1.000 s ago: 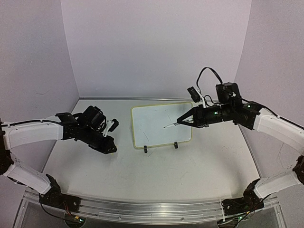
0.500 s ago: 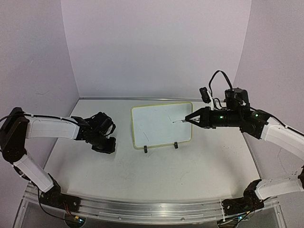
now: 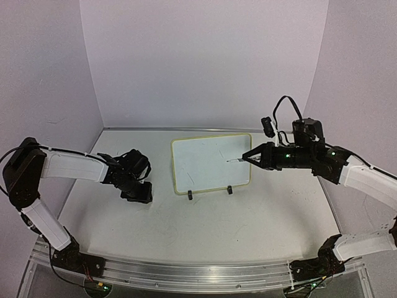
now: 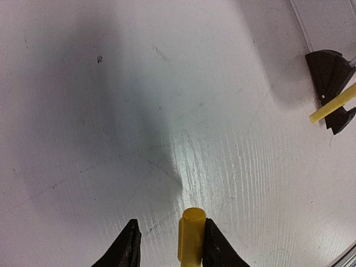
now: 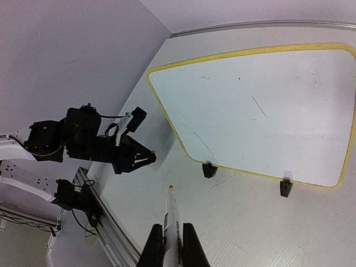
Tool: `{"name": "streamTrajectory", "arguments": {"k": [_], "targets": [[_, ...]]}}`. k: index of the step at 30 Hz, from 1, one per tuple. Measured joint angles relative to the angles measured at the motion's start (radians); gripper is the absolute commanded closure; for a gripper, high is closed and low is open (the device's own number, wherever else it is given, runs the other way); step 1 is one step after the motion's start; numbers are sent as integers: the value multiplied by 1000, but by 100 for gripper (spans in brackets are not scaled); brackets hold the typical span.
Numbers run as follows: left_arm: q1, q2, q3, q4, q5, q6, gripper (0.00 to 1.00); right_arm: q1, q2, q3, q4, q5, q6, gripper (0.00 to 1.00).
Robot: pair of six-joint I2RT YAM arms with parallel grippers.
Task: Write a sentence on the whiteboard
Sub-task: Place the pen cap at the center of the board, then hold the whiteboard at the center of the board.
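The whiteboard (image 3: pixel 211 162) stands upright at the table's centre, yellow-rimmed, with two black clip feet on its lower edge. Its face (image 5: pixel 267 105) carries only a few faint thin strokes; no sentence can be read. My right gripper (image 3: pixel 251 158) (image 5: pixel 172 226) is shut on a white marker (image 5: pixel 171 214), whose tip hangs in front of the board's right part. My left gripper (image 3: pixel 144 197) (image 4: pixel 171 223) sits low on the table left of the board. Its jaws stand apart, and a yellow cap (image 4: pixel 192 233) leans on the right finger with a gap to the left finger.
Lilac walls close in the table at the back and on both sides. An aluminium rail (image 3: pixel 198 273) runs along the near edge by the arm bases. One black clip foot (image 4: pixel 328 83) shows at the upper right of the left wrist view.
My left gripper is about where it was and the yellow cap is still between its jaws. The right arm has drawn the marker tip back to the right in front of the board.
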Motion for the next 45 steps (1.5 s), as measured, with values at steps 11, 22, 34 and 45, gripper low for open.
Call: {"name": "streamTrajectory", "arguments": {"k": [11,22,34,45], "targets": [[0,-1,0,2,-1,-3,14,0,-18,-16,24,10,1,100],[1,-20,0,16,8,-1,1,0,-53,-35,49,16,12,100],[65,-116,1,11,111,28,1,0,-99,-55,49,39,30,100],[245,-157,204,-117,319,217,2,9,-111,-94,73,77,73,100]]}}
